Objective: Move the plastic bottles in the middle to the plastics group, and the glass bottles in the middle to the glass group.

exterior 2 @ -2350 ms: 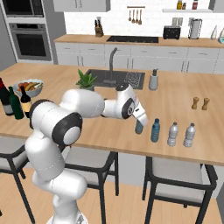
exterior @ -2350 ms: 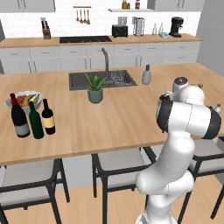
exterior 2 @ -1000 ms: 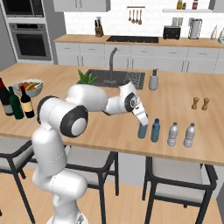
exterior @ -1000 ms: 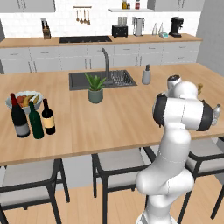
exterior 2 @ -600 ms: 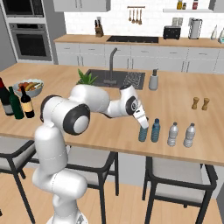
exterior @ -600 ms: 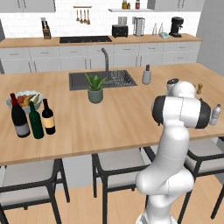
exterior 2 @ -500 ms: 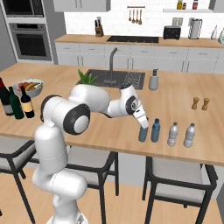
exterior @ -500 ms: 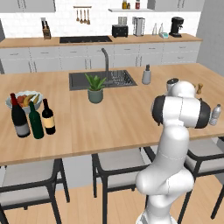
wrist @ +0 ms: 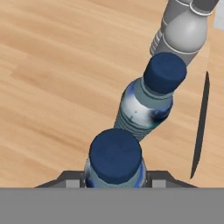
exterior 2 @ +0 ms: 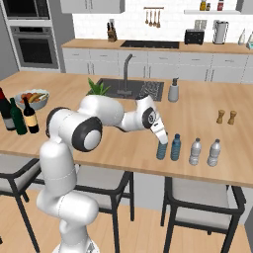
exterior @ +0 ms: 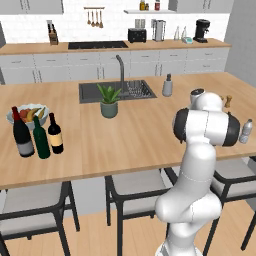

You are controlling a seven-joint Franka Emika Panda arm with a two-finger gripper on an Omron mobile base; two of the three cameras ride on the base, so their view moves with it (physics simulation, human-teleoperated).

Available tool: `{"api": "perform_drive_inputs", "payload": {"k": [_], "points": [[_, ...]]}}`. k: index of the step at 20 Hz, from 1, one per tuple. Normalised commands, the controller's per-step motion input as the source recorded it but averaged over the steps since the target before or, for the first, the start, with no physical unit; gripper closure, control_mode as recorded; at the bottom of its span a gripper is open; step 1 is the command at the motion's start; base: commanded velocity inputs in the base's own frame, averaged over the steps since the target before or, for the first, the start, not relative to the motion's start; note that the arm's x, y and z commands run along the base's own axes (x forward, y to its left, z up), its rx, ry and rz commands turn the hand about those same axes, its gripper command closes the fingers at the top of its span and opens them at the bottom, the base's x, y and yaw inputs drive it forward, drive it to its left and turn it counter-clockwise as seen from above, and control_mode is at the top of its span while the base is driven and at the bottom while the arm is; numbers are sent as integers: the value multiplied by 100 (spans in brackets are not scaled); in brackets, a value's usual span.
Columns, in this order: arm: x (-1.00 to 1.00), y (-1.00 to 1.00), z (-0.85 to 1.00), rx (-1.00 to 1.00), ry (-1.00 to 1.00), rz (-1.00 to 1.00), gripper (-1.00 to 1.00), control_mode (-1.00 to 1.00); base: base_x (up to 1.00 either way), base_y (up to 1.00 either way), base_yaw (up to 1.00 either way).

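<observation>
Your gripper: jaws clamped on blue plastic bottle, one jaw each side just under its cap; bottle stands upright on desk. 2nd blue bottle just beyond the jaws, close but apart. Grey-clear bottle next past that, same line. Wine bottles far off behind the jaws, w/ fruit bowl.

This is a home kitchen. A long wooden table is holding a sink with a faucet, stools are standing beneath it, and a cooktop, toaster, oven and hanging utensils are lining the back wall.
</observation>
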Motion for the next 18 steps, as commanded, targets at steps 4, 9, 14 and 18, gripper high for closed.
{"api": "perform_drive_inputs", "payload": {"k": [4, 9, 14, 18], "points": [[0, 0, 0, 0, 0, 0, -100, -100, 0, 0, 0], [-2, 0, 1, 0, 0, 0, -100, -100, 0, 0, 0], [-24, 0, 23, 0, -2, 0, -100, -100, 0, 0, 0], [-33, 0, 61, 0, -8, 0, -100, -100, 0, 0, 0]]}}
